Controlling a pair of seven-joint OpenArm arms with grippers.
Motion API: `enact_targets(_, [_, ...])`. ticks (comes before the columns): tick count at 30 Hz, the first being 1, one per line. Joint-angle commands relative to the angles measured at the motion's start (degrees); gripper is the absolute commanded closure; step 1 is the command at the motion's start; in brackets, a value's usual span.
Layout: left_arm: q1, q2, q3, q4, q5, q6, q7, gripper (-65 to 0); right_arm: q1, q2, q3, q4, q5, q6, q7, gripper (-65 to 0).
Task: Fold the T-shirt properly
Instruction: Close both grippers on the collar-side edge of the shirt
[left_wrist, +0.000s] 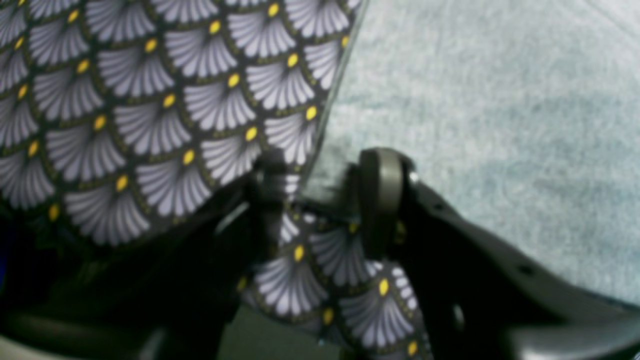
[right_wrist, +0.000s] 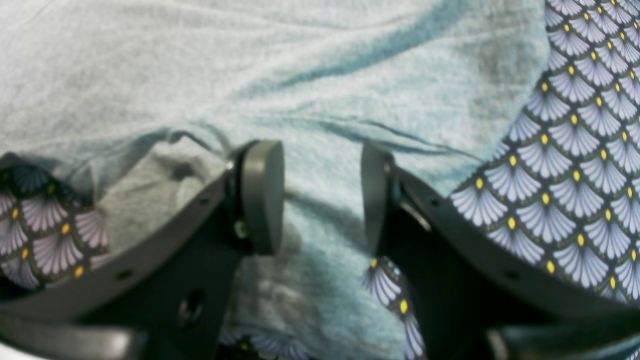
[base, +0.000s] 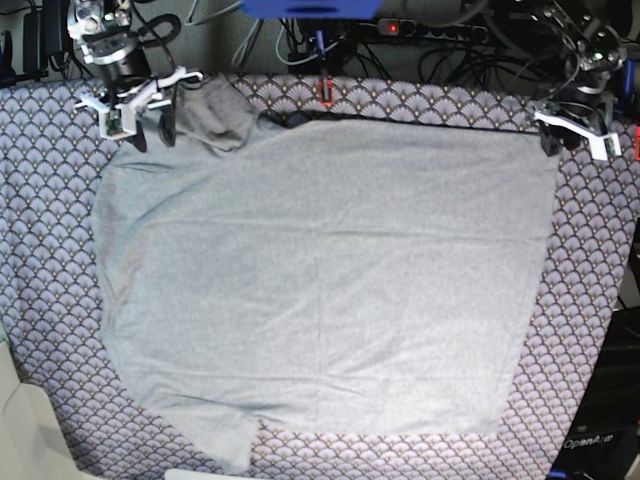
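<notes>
Desk (base: 40, 330): covered by purple fan-patterned tablecloth (base: 590, 330), fills most of base view. T-shirt (base: 320, 280): light grey, spread flat over desk centre, one sleeve bunched at far corner near right tool. Cables and power strip (base: 440, 28): behind desk far edge. Right tool (right_wrist: 320, 195): jaws apart, over shirt fabric, nothing clamped. Left tool (left_wrist: 327, 195): at shirt's far corner edge, narrow gap; no grip on fabric.

One T-shirt (base: 320, 270), one tablecloth (base: 590, 300), two arms
</notes>
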Motion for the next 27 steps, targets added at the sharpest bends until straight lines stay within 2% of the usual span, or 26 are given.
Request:
enact_targets(1, [0.13, -0.17, 0.03, -0.09, 0.87, -0.14, 1.56, -23.9, -0.21, 0.43, 0.39, 0.80, 0.25, 0.37, 1.48, -26.9])
enact_targets(6, [0.13, 0.27, 0.03, 1.06, 0.61, -0.14, 1.56, -22.3, -0.13, 0.43, 0.39, 0.80, 0.25, 0.37, 1.48, -26.9])
enact_targets(8, [0.22, 0.36, 0.03, 2.11, 0.61, -0.23, 1.65, -14.8, -0.04, 0.43, 0.39, 0.80, 0.25, 0.37, 1.48, -26.9])
enact_targets(11, [0.22, 0.36, 0.03, 2.46, 0.87, -0.23, 1.73, -0.1, 0.14, 0.43, 0.39, 0.80, 0.25, 0.37, 1.48, -26.9])
enact_targets(16, [-1.02, -0.25, -0.15, 2.37, 0.61, -0.23, 8.86, 0.0, 0.49, 0.43, 0.56, 0.80, 0.25, 0.37, 1.48, -27.4])
enact_targets(24, [-1.63, -0.08, -0.06, 4.92, 0.87, -0.23, 10.44, 0.0, 1.81, 0.26, 4.96, 0.88, 0.43, 0.46, -0.02, -27.4])
enact_targets(26, [-1.54, 0.01, -0.06, 5.80, 0.87, -0.23, 10.44, 0.0, 3.21, 0.26, 5.84, 0.88, 0.78, 2.04, -3.18, -27.5])
enact_targets(27, [-1.54, 0.01, 0.03, 5.98, 0.87, -0.23, 10.44, 0.0, 3.92, 0.17, 6.81, 0.80, 1.83, 4.15, -4.68, -27.5])
